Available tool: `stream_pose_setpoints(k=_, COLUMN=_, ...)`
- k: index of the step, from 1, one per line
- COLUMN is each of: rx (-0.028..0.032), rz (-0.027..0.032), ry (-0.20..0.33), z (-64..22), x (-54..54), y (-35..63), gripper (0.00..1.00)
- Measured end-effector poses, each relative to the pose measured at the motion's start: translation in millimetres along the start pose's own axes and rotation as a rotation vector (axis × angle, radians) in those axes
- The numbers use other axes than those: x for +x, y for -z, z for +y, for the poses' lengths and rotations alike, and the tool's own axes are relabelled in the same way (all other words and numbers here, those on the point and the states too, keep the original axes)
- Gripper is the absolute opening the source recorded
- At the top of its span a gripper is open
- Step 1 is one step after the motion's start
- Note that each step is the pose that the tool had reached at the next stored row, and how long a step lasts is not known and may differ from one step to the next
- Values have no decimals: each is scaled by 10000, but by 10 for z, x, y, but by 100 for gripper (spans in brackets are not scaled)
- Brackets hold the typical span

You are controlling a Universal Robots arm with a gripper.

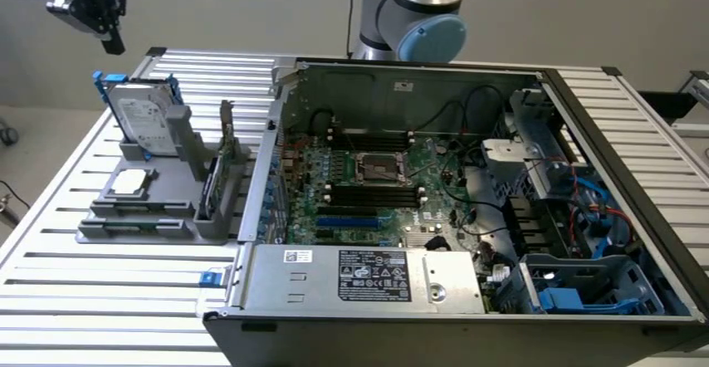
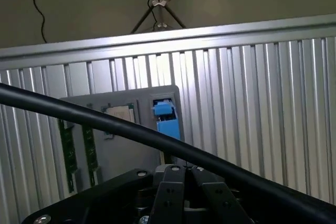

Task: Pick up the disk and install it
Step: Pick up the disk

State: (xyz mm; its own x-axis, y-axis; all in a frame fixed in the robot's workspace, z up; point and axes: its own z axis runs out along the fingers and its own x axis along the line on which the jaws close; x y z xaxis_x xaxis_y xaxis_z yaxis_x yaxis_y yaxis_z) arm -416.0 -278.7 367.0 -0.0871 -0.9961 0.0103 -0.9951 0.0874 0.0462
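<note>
Gripper: I see the gripper (image 1: 110,45) high at the exterior view's upper left, hanging in the air above the far left corner of the desk (image 1: 111,300). In the wrist view its fingers (image 2: 173,187) lie pressed together with nothing between them, so it is closed and empty.

Disk: the disk (image 1: 146,118) stands on end in a grey holder (image 1: 166,217) on the desk, to the exterior view's left of the open computer case (image 1: 620,168). Its blue carrier frames the silver body, and the labelled face is turned toward the exterior camera.

Direction from gripper: the disk lies below the gripper and a little toward the exterior view's right. They are apart, with only air between them. In the wrist view the blue top of the disk (image 2: 167,119) sits just beyond the fingertips, close to the gripper's centre line.

Long axis: it runs upward out of the holder, leaning slightly back. The upper short edge with its blue tabs is the part nearest the gripper.

Neighbours: a small square chip (image 1: 131,182) lies flat in the holder just in front of the disk. Thin cards (image 1: 227,155) stand on edge beside it, toward the case.

Stage, as I judge it: the pick is not yet made, and the disk sits untouched in its holder.

Obstruction: a black cable (image 2: 105,124) crosses the wrist view in front of the holder.
</note>
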Motion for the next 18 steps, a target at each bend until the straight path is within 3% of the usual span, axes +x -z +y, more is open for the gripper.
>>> stream_pose_setpoints(k=7, rx=19, rz=165, ry=641, z=54, x=-9, y=-9, gripper=11)
stream_pose_setpoints(k=13, rx=28, rz=217, ry=985, z=131, x=-6, y=-57, gripper=11)
stream_pose_setpoints(k=18, rx=31, rz=296, ry=1006, z=140, x=-5, y=-69, gripper=12)
